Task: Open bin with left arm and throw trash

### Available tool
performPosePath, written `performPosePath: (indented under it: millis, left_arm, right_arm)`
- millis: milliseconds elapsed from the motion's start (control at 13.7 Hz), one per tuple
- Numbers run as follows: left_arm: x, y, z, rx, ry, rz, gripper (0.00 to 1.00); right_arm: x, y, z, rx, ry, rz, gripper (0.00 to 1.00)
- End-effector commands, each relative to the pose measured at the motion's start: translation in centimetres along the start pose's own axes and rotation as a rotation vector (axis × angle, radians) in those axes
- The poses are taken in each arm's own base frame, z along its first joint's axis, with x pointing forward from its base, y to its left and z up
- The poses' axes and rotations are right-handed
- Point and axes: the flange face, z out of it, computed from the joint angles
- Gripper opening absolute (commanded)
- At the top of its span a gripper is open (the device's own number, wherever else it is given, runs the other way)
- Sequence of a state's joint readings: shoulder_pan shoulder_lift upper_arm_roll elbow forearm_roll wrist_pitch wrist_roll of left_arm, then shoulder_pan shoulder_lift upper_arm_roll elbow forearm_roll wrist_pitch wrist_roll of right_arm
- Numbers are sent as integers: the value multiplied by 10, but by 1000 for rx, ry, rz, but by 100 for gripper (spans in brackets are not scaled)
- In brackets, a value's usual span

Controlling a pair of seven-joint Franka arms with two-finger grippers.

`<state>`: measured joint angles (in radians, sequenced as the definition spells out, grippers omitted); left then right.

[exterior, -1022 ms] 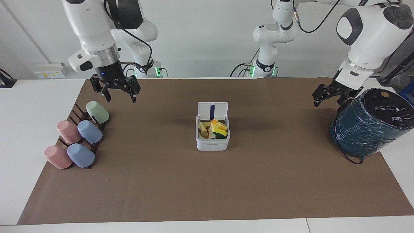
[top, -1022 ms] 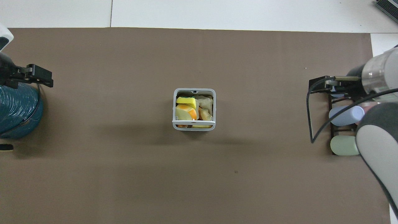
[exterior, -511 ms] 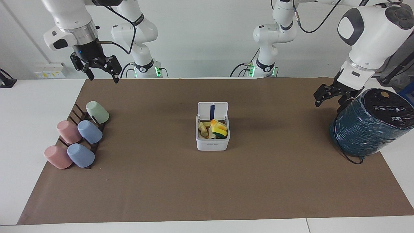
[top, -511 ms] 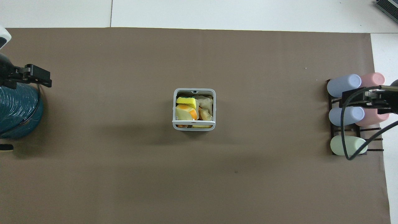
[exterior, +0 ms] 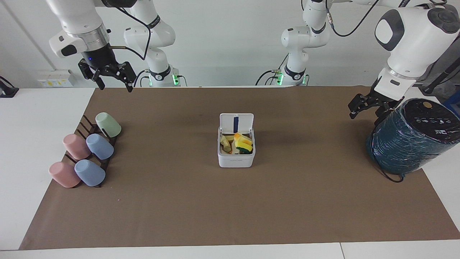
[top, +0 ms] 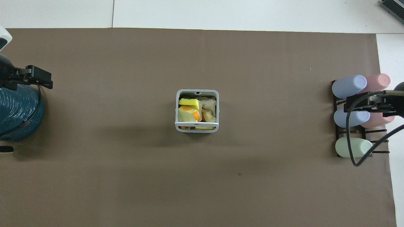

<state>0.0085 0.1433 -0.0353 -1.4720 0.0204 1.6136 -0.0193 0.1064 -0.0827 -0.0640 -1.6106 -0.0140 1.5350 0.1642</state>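
While its lid stands up, bin (exterior: 236,157) full of trash (exterior: 237,143).

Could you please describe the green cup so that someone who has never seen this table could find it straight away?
Start at the brown mat and go to the right arm's end of the table, where a dark rack holds five cups lying tilted. The green cup sits alone at the end of the rack nearest the robots. Its neighbours are pink and blue; it is the only pale green one.

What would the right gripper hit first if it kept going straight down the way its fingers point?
Probably the rack of cups: the overhead view shows the right gripper raised over it. Its open fingers slant, so it may meet bare brown mat instead.
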Motion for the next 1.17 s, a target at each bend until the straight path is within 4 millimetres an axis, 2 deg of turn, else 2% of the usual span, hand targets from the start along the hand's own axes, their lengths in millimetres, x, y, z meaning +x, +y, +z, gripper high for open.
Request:
performPosePath:
  millis: [0,1096]
  left_arm:
    - [-7,-3,-2,20,11,-3,100]
    - [-7,-3,-2,20,11,-3,100]
  right_arm:
    - [-3,12,-1,-2,-12,-24,100]
    - [-6,5,-2,3,-11,-33,100]
